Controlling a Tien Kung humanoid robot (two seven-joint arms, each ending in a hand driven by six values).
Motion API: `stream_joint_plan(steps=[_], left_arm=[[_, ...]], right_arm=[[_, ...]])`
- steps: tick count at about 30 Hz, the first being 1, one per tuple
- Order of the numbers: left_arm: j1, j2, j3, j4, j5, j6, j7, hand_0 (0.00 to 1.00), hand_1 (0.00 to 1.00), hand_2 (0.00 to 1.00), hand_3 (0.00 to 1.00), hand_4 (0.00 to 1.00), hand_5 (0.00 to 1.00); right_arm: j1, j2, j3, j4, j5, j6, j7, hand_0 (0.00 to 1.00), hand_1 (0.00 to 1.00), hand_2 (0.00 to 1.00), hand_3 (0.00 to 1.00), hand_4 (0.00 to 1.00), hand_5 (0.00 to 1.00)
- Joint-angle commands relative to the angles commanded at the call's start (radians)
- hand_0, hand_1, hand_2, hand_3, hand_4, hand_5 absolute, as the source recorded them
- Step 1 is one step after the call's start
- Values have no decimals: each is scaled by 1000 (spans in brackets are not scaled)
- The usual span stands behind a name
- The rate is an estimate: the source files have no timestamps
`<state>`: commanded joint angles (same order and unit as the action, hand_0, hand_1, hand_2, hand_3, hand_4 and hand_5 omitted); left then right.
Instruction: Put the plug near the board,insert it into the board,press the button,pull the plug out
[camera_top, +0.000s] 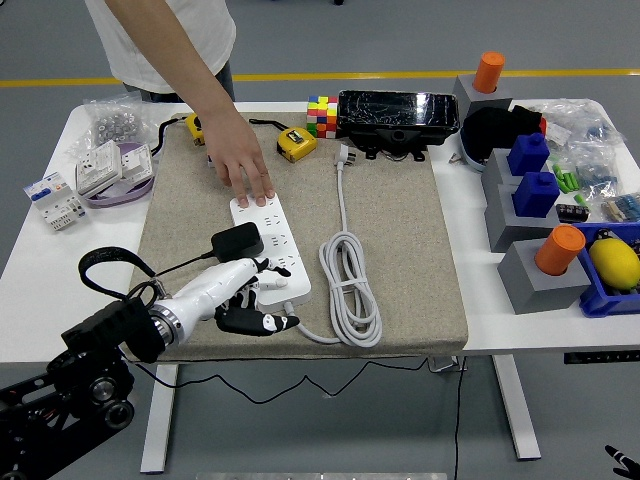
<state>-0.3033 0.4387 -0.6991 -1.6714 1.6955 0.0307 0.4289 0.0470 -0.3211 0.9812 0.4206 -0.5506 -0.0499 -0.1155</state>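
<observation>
1. The plug (237, 241) is a black adapter block. It sits on the strip (268, 250), on its left side about halfway along, and it looks pushed in, so I judge the insertion as done.
2. The strip lies on the mat (400, 270), left of the mat's middle and well in from its edges.
3. The left hand (243, 297) is at the near end of the strip, fingers mostly closed and holding nothing. It is close to the plug but not touching it.
4. A person's hand (243, 163) presses the far end of the strip and keeps it down.
5. I cannot tell whether the button was pressed; I cannot make out a button.
6. What is surely left: to pull the plug out.
7. The right hand is barely visible.
</observation>
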Motion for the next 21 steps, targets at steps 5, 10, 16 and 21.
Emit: stream_joint_plan(steps=[5, 10, 16, 21], left_arm=[[-10, -2, 9, 18, 3, -27, 29, 75, 75, 138, 881, 846, 469], [-24, -7, 25, 46, -1, -36, 34, 75, 73, 137, 881, 850, 456], [-35, -17, 30, 63, -3, -34, 33, 72, 73, 137, 880, 845, 441], [-38, -26, 31, 78, -3, -39, 41, 72, 73, 137, 878, 833, 431]], right_arm=[[3, -3, -4, -1, 1, 0, -1, 562, 637, 621, 601, 964, 495], [7, -5, -7, 1, 2, 0, -1, 557, 637, 621, 601, 964, 495], [8, -5, -11, 0, 3, 0, -1, 560, 637, 621, 601, 964, 495], [6, -4, -12, 0, 3, 0, 0, 559, 637, 621, 601, 964, 495]])
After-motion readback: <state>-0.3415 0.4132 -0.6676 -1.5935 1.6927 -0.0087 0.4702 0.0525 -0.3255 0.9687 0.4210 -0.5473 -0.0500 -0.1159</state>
